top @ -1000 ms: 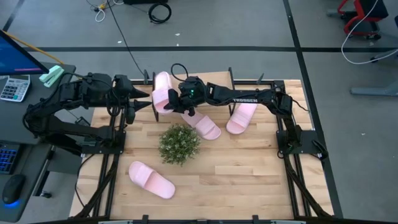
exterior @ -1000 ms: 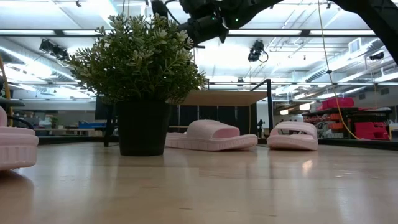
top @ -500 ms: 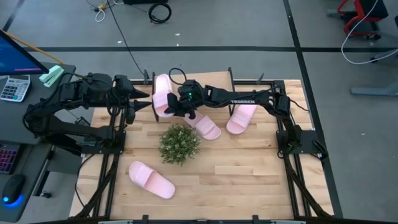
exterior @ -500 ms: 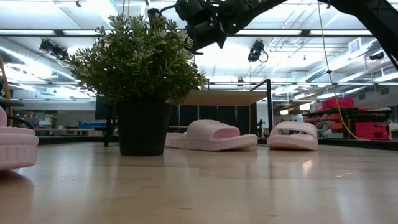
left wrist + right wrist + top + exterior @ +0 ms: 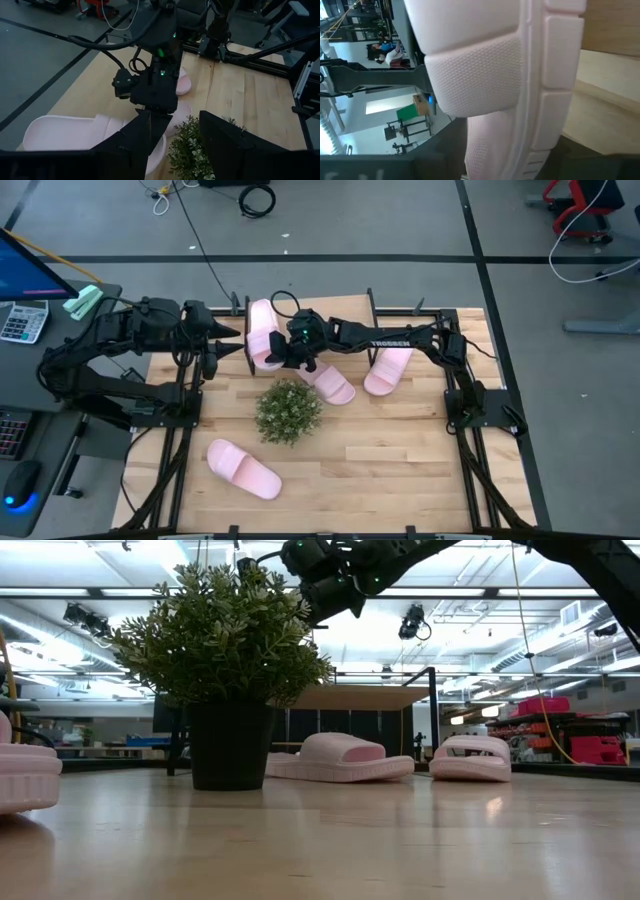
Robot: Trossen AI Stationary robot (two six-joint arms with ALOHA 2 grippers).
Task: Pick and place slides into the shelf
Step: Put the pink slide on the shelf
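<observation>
My right gripper (image 5: 277, 352) reaches across the far side of the table and is opening around a pale pink slide (image 5: 262, 330), which fills the right wrist view with its strap (image 5: 470, 65) turned sideways. The plant hides this slide in the low view. Two more slides (image 5: 331, 384) (image 5: 388, 368) lie sole down in front of the shelf (image 5: 360, 697). Another slide (image 5: 243, 468) lies near the table's near left corner. My left gripper (image 5: 175, 145) is open and waits at the left edge, touching nothing. My right gripper is letting go of the slide at its long side edge (image 5: 272, 348), coming level from the table's right. The slide is sole down, with the sole's rim (image 5: 535, 75) showing edge-on in the right wrist view. The slide and the gripper body hide the fingertips.
A green bushy plant (image 5: 288, 410) in a dark pot (image 5: 231, 745) stands mid-table, just near of the slide at my right gripper. The shelf's black frame posts (image 5: 433, 720) rise at the far edge. Bare wood (image 5: 380, 450) spreads over the table's near right part.
My right gripper has come down slightly and has opened wider. The other slides and the plant have not moved.
</observation>
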